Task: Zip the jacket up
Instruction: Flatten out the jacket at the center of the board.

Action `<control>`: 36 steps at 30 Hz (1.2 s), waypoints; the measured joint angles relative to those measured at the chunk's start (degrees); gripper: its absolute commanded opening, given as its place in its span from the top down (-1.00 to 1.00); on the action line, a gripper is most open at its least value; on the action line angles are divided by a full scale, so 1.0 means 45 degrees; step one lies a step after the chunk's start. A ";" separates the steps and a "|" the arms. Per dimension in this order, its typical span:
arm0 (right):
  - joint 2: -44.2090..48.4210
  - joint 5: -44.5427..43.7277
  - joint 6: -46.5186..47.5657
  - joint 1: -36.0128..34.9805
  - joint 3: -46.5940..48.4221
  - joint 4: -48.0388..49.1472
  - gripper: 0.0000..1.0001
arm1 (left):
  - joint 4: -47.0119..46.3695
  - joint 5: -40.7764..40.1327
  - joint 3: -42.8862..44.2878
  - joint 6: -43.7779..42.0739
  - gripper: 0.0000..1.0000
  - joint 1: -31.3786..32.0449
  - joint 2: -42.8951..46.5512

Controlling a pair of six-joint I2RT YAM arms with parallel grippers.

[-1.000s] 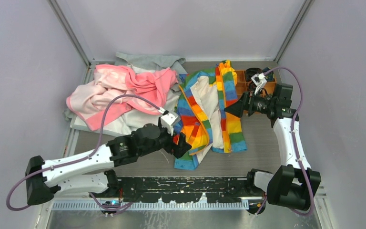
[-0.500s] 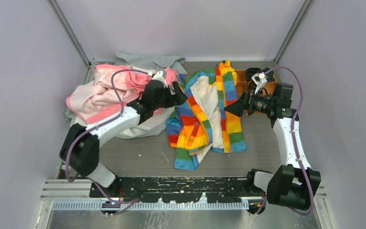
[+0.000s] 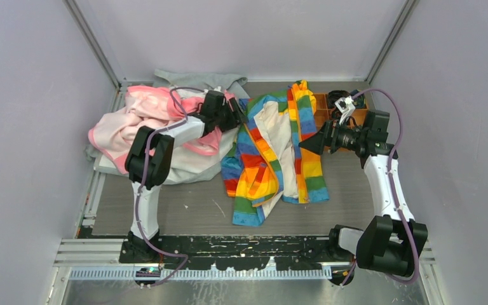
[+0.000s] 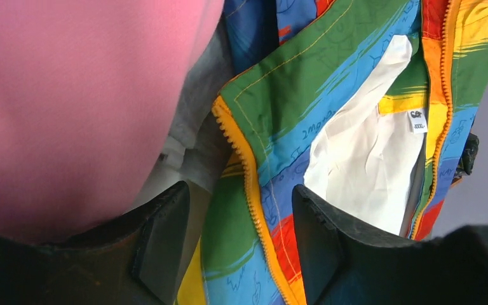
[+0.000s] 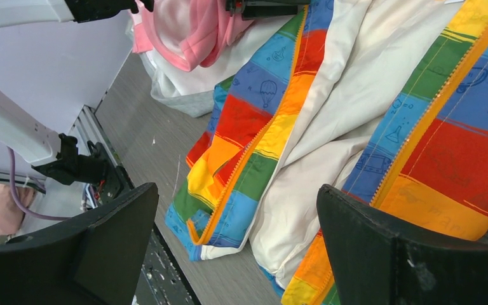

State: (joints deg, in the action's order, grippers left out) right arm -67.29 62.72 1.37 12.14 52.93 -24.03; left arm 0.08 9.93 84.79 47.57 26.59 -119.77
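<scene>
The rainbow-striped jacket (image 3: 273, 152) lies unzipped on the table, cream lining showing, its left panel bunched toward the front. My left gripper (image 3: 232, 114) is at the jacket's upper left edge, beside the pink garment. In the left wrist view its jaws (image 4: 238, 190) stand apart on either side of the orange zipper edge (image 4: 251, 184) of the jacket (image 4: 330, 95), not pressing on it. My right gripper (image 3: 311, 143) hovers wide open at the jacket's right panel. The right wrist view has the jacket (image 5: 279, 127) beyond the spread gripper (image 5: 236, 190), which holds nothing.
A pink garment (image 3: 146, 117) is heaped on a white cloth (image 3: 184, 162) at the left, and fills the left of the left wrist view (image 4: 70, 95). A grey garment (image 3: 197, 81) lies at the back. An orange compartment tray (image 3: 324, 105) sits behind the right gripper.
The left arm swung from the jacket's front left corner up to its top left edge by the pink garment, and its jaws narrowed. The right arm stayed put.
</scene>
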 measured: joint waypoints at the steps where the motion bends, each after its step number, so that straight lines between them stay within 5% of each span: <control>1: -0.0024 -0.0005 -0.0005 0.0000 0.0000 0.0000 -0.99 | 0.0053 0.0010 0.0126 0.0005 -0.15 0.0010 -0.0136; 36: -0.0146 0.0029 -0.0010 0.0000 0.0000 0.0000 -0.99 | 0.2108 -0.0194 0.2215 -0.0947 0.00 0.0097 -0.0311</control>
State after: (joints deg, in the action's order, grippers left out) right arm -67.94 62.85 1.32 12.14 52.93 -24.03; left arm 9.56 9.06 94.76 43.31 27.03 -121.16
